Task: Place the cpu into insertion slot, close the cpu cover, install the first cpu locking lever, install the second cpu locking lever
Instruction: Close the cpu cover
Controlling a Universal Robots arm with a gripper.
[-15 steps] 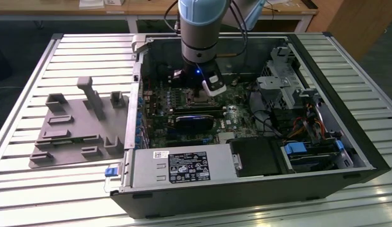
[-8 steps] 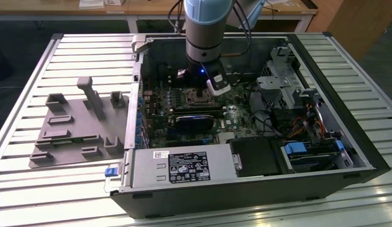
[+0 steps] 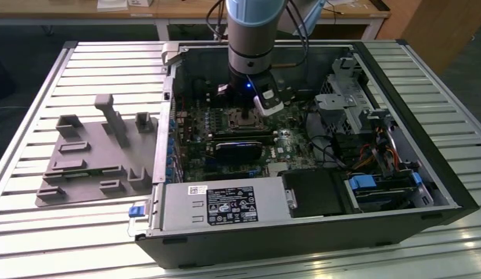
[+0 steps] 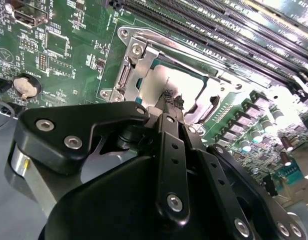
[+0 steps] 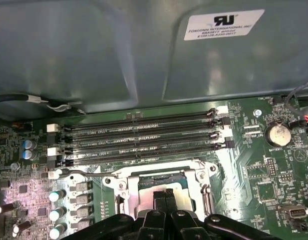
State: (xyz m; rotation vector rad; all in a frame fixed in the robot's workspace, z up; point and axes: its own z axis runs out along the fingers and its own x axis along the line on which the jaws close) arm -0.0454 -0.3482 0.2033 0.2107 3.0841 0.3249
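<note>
Exterior view: your arm drops straight into the open computer case (image 3: pixel 395 70), with the gripper (image 3: pixel 251 113) right over the insertion slot (image 3: pixel 242 121) on the green board. 1 grey fixture tray (image 3: pixel 93 157) lies on the slatted table (image 3: pixel 85 52) at the exterior view's left.

Second wrist view: your 2 fingers (image 4: pixel 170 135) are pressed together with nothing between them, tips at the pale face of the cpu (image 4: pixel 189 84). The cpu sits in the socket, and the cpu cover (image 4: pixel 143 47) appears to lie flat around it.

First wrist view: closed fingertips hang over that silver frame, with 4 memory slots (image 5: pixel 143 135) beyond and a coin battery (image 5: pixel 278 134) off to one side.
</note>
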